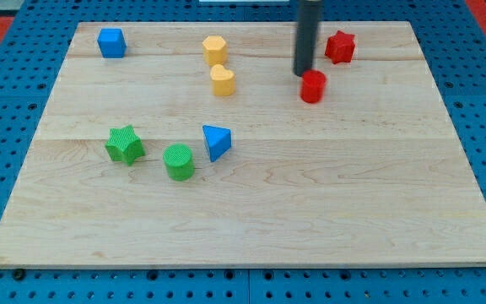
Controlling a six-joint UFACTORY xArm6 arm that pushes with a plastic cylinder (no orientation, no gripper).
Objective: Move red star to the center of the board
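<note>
The red star [340, 46] lies near the view's top, right of centre, on the wooden board [251, 211]. My tip [303, 73] is the lower end of the dark rod, standing to the left of and slightly below the star, with a gap between them. A red cylinder [313, 86] sits just below and right of my tip, close to it or touching; I cannot tell which.
A blue cube [111, 42] is at the top left. Two yellow blocks [215, 50] [222, 80] stand at top centre. A green star [125, 143], a green cylinder [179, 161] and a blue triangular block [217, 141] lie left of centre.
</note>
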